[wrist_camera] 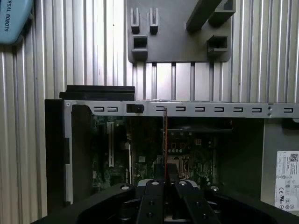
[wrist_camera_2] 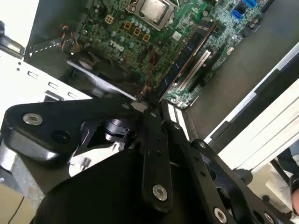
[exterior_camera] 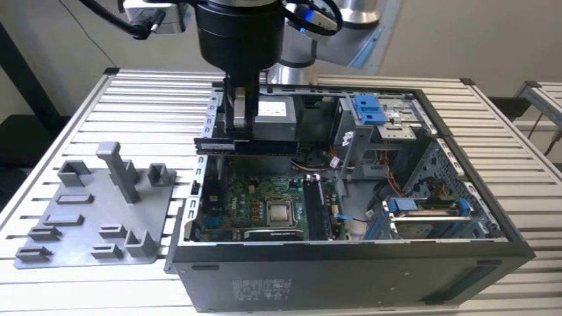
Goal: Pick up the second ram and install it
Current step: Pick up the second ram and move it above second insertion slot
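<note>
A slatted metal table (exterior_camera: 131, 92) carries an open computer case (exterior_camera: 351, 280) lying on its side. A grey moulded tray (exterior_camera: 88, 227) with upright posts sits just beside the case, toward the table's edge on the exterior view's left. Inside the case a green motherboard (exterior_camera: 255, 197) lies flat with a square silver processor chip (exterior_camera: 281, 212) on it, and blue clips (exterior_camera: 369, 108) sit on a metal bay nearby.

Pincer (exterior_camera: 244, 133) partly hides second ram (exterior_camera: 213, 146)
</note>
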You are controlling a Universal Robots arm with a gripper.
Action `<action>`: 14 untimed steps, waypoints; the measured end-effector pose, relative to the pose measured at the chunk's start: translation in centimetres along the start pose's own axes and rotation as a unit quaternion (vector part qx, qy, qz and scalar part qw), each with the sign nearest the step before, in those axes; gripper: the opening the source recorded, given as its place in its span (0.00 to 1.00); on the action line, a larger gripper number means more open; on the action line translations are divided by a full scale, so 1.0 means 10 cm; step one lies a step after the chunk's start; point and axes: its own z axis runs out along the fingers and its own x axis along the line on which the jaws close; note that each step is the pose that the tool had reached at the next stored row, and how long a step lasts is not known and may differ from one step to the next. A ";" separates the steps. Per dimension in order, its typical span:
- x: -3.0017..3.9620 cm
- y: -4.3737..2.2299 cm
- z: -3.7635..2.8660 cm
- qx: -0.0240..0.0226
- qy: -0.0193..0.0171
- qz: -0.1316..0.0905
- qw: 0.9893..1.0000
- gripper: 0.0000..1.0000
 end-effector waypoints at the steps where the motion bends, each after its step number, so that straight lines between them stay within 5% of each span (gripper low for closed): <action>1: -0.001 -0.040 0.000 0.000 0.000 0.000 1.000 0.14; 14: -0.015 -0.620 -0.008 0.000 0.000 0.000 1.000 0.14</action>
